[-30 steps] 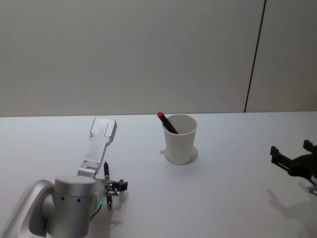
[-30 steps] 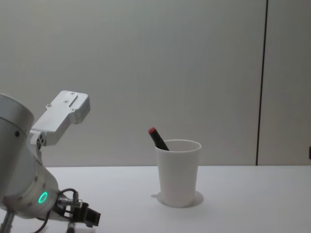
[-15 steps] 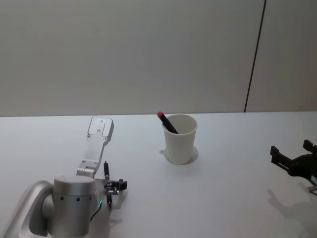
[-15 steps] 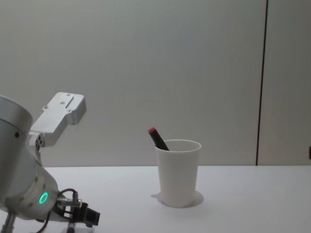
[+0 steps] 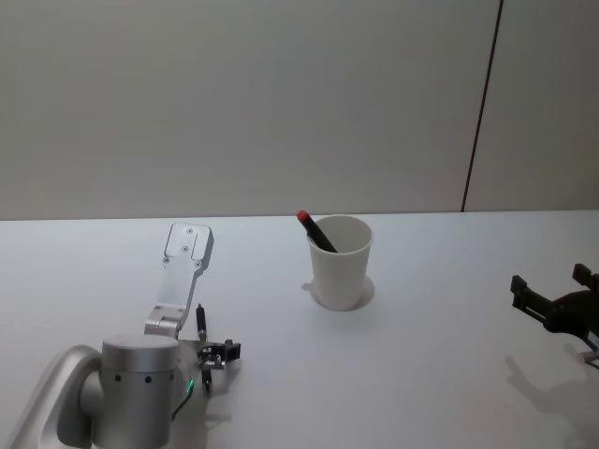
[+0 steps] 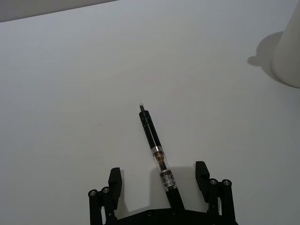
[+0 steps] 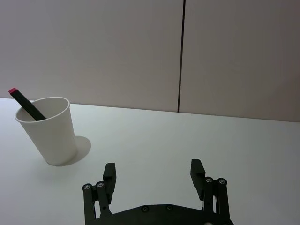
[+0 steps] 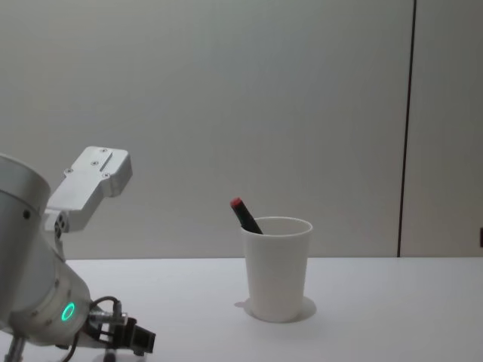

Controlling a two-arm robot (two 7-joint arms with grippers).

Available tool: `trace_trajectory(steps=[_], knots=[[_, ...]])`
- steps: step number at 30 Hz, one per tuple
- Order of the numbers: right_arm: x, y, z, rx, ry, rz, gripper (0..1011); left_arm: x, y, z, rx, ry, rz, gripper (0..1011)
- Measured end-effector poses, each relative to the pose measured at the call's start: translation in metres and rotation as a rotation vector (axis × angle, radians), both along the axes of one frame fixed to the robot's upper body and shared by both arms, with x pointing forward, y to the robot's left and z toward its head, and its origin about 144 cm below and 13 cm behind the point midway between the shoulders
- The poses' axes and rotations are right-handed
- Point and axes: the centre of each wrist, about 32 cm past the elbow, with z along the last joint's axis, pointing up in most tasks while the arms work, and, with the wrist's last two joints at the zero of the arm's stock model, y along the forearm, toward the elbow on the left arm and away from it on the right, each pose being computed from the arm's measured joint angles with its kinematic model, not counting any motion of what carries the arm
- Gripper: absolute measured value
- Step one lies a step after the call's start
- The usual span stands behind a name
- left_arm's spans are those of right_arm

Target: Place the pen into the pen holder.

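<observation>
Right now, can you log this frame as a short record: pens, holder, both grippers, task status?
pen on table: black pen, lying flat on the table
pen holder: white paper cup, upright
in holder: red-capped pen, leaning
left gripper: open, fingers either side of the black pen
right gripper: open, empty, parked at right
status: black pen not yet in holder
</observation>
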Motion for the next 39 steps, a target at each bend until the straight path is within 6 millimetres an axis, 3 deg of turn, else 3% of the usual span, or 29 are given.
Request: trace_trajectory(steps=[5, 9, 19, 26, 39], knots=[[0.0000, 0.0000, 0.0000, 0.000, 0.000, 0.000, 1001, -0.0005, -0.0003, -0.0007, 0.006, 0.005, -0.002, 1004], [0.0000, 0.0000, 0.0000, 0.000, 0.000, 0.000, 1001, -0.0013, -0.0005, -0.0013, 0.016, 0.009, -0.007, 947], [0.0000, 0.0000, 0.0000, 0.000, 0.000, 0.000, 1001, -0.0027, -0.0019, -0.0012, 0.056, 0.024, -0.030, 676], [0.0000, 0.0000, 0.0000, 0.000, 0.000, 0.000, 1001, -0.0034, -0.0021, -0.0013, 0.081, 0.038, -0.039, 433], [0.0000, 0.0000, 0.0000, 0.000, 0.000, 0.000, 1001, -0.0036, -0.0009, -0.0006, 0.106, 0.049, -0.039, 294]])
